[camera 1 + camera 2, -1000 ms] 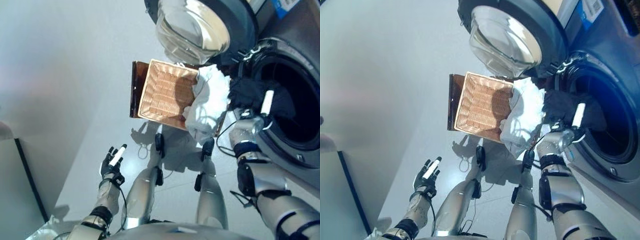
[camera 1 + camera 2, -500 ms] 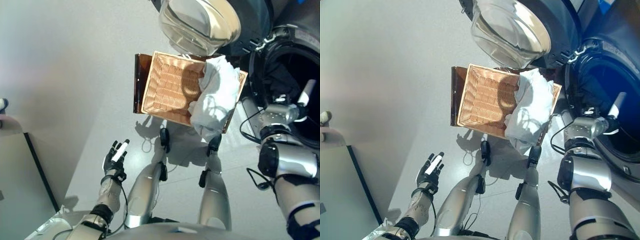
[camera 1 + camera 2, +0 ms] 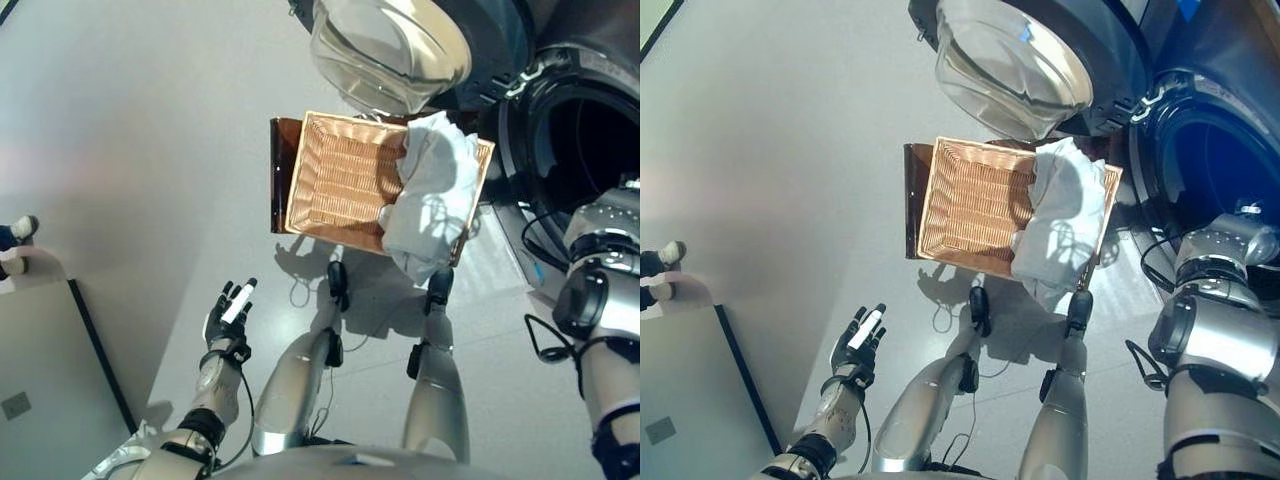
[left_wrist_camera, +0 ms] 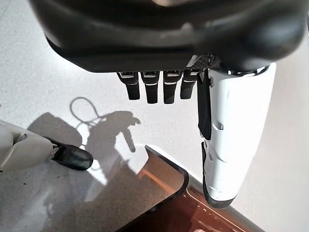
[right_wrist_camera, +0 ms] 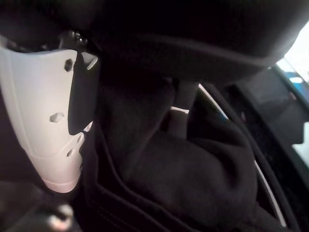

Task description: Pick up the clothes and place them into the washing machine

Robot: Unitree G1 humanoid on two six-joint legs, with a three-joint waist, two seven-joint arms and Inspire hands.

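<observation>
While the head views are cutting off the right hand inside the drum, its wrist view is supplying the detail.
Left hand [image 3: 228, 318]: hovering over the grey floor [image 3: 150, 150], fingers straight, holding nothing.
Right hand [image 5: 53, 121]: sitting against dark clothing [image 5: 193, 169]; fingers gripping it.
Wicker basket [image 3: 340, 180]: lying on a dark brown stand; white cloth [image 3: 430, 195] draping over its edge.
Washing machine [image 3: 1210, 130]: standing beyond, glass door [image 3: 1005, 65] hanging open.
</observation>
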